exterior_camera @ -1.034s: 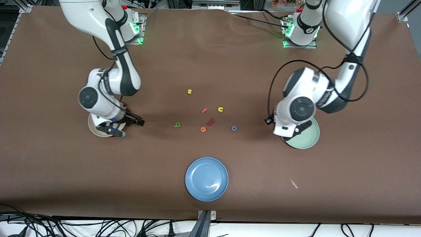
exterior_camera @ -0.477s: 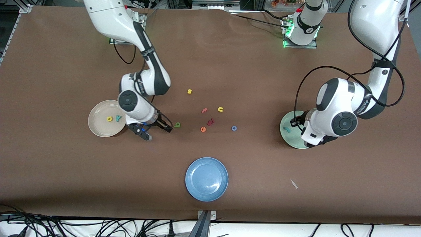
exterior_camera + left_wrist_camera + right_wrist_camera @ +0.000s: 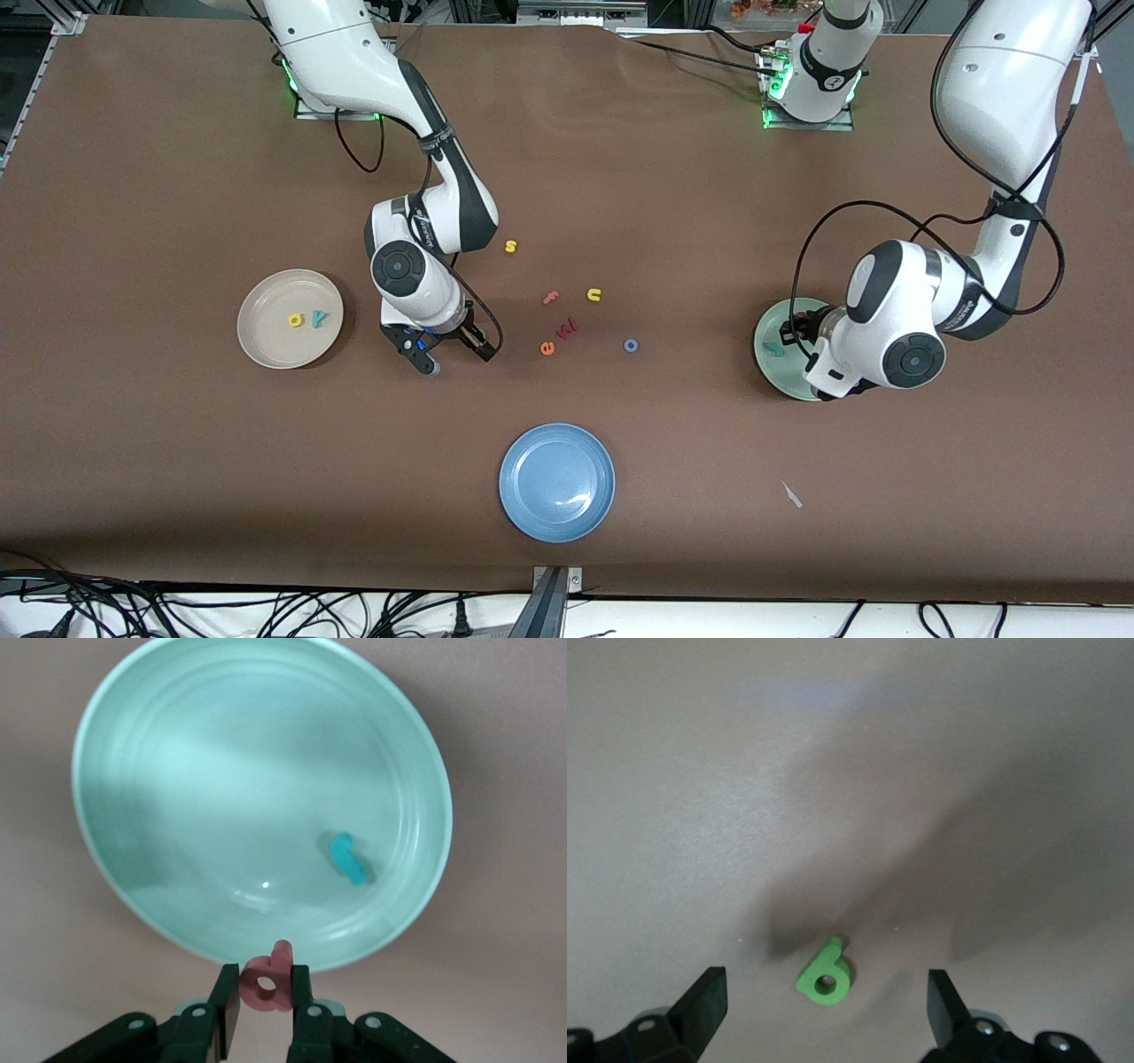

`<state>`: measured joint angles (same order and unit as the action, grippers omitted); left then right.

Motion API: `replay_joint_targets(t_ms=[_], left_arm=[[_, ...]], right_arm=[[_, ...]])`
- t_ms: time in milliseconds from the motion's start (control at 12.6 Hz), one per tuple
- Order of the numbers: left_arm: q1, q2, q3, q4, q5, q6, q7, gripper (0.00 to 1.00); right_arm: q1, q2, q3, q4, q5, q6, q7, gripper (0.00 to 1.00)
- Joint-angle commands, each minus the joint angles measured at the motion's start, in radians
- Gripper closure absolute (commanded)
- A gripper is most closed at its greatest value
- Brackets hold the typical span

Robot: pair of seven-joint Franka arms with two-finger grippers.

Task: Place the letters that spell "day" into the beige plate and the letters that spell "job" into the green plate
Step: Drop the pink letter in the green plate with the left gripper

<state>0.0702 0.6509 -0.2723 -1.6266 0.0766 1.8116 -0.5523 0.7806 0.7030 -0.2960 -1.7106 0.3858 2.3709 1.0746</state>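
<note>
Over the green plate (image 3: 124, 718), toward the left arm's end of the table, the left gripper (image 3: 266, 1001) hangs with its fingers pinching the pink-red "b" (image 3: 266, 979) across its round bowl; the teal "j" (image 3: 347, 858) already lies in that plate. The right gripper (image 3: 824, 1005) hovers low over the green "b" (image 3: 825, 974), fingers spread wide to either side of it and not touching; in the front view the wrist hides this letter. The beige plate (image 3: 266, 350), toward the right arm's end, holds the yellow "d" (image 3: 296, 319) and teal "y" (image 3: 318, 317) side by side. The blue "o" (image 3: 631, 345) lies on the bare table (image 3: 177, 496) between the two arms, near the orange "e" (image 3: 547, 348). Judgement: the letters look light, rigid and small, likely to skate or tip if nudged on one side; best taken squarely across the thick body with both fingers closing evenly, as on the "b". Against the frame half a second earlier, the right arm has travelled from beside the beige plate to a position over the green "b", and the left arm has shifted slightly above the green plate with its grip unchanged. The "o" and spare letters have not moved.
</note>
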Motion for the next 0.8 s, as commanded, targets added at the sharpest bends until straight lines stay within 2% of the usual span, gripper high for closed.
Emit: replay_joint_targets(t_ms=[0, 318, 398, 477, 557, 716], left_arm=[[0.017, -0.002, -0.005, -0.070, -0.001, 0.098, 0.031, 1.00], [0.031, 0.027, -0.005, -0.098, -0.003, 0.146, 0.051, 1.00], [0.031, 0.027, -0.005, -0.096, -0.003, 0.147, 0.051, 0.94], [0.031, 0.027, -0.005, -0.096, -0.003, 0.147, 0.049, 0.50], [0.031, 0.026, -0.005, -0.096, -0.003, 0.144, 0.049, 0.01], [0.029, 0.012, -0.008, -0.088, -0.014, 0.132, 0.032, 0.00]], right_arm=[[-0.001, 0.021, -0.003, 0.028, 0.005, -0.016, 0.065, 0.00], [0.002, 0.021, 0.000, 0.057, -0.011, -0.067, 0.060, 0.00], [0.002, 0.018, -0.002, 0.061, -0.012, -0.074, 0.056, 0.00], [-0.006, 0.012, -0.002, 0.062, -0.012, -0.084, 0.053, 0.00], [-0.003, 0.010, -0.002, 0.063, -0.007, -0.111, 0.054, 0.00], [-0.007, 0.010, -0.003, 0.071, 0.001, -0.122, 0.060, 0.00]])
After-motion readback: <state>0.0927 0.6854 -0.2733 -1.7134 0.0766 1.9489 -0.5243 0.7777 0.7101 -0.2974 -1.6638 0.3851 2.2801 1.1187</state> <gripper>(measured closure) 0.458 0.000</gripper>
